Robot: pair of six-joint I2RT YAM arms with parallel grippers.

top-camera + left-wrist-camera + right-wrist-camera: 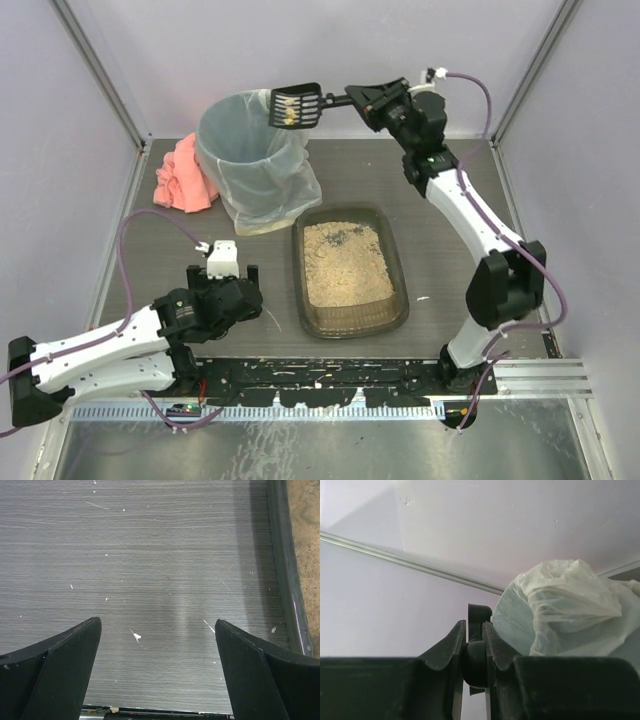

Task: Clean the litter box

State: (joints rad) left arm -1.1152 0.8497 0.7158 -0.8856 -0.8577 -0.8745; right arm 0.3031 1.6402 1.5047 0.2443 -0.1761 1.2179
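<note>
My right jaws clamp the scoop (296,106) above the bin (255,172), at 11 o'clock of the litter box (352,322); my left jaws are wide open over the tabletop (150,555).

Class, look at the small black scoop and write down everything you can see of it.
The scoop is small, black and looks plastic, with a slotted head and a thin straight handle. Pale yellowish clumps sit in the head. It is held in the air, head above the far rim of the lined bin, handle running right into the right hand, which is shut on it.
</note>
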